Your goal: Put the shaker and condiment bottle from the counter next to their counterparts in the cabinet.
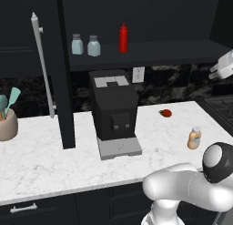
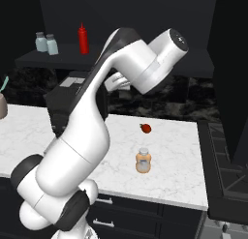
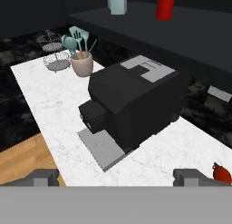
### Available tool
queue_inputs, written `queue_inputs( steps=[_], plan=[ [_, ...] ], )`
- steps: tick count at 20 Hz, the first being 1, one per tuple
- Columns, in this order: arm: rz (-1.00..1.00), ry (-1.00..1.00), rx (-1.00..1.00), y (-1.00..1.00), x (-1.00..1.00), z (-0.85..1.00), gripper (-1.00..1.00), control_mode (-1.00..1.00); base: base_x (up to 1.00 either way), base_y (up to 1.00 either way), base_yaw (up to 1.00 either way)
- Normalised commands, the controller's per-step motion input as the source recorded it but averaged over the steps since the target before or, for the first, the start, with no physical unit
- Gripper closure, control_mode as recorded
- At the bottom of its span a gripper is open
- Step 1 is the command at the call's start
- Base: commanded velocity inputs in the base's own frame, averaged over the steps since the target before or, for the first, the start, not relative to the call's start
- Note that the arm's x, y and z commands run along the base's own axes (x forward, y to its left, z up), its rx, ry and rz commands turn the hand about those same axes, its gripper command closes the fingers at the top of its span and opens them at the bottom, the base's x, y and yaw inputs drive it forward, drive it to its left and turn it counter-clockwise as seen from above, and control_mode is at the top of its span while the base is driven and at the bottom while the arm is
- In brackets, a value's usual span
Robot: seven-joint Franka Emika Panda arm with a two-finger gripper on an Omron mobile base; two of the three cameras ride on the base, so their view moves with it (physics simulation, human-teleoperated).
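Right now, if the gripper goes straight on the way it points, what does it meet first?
Most likely the coffee machine, which sits dead ahead between the open jaws in the hand view; depth is hard to judge.

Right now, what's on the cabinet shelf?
On the cabinet shelf: two pale blue-green shakers side by side, and a red squeeze bottle to their right. The shelf's left end is hidden behind the open door.

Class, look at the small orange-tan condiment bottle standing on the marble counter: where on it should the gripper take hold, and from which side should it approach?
Probably the round belly of the condiment bottle, approached from above. It stands upright, apart from the small red item, on bare counter, so the open gripper has room either side. The narrow cap looks a poorer hold.
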Motion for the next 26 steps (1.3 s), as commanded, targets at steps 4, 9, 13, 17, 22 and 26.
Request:
queue_inputs(
  steps=[4, 9, 13, 17, 22, 26],
  plan=[
    [0.07, 0.0, 0.0, -0.08, -0.11, -0.15, -1.0, -1.0, 0.0, 0.0, 0.0],
    [0.07, 0.0, 0.0, -0.03, -0.09, -0.19, -1.0, -1.0, 0.0, 0.0, 0.0],
    [0.06, 0.0, 0.0, -0.01, -0.11, -0.2, -1.0, -1.0, 0.0, 0.0, 0.0],
    [0.06, 0.0, 0.0, 0.0, -0.12, -0.21, -1.0, -1.0, 0.0, 0.0, 0.0],
    [0.06, 0.0, 0.0, 0.0, -0.09, -0.22, -1.0, -1.0, 0.0, 0.0, 0.0],
    [0.06, 0.0, 0.0, -0.04, -0.13, -0.22, -1.0, -1.0, 0.0, 0.0, 0.0]
  ],
)
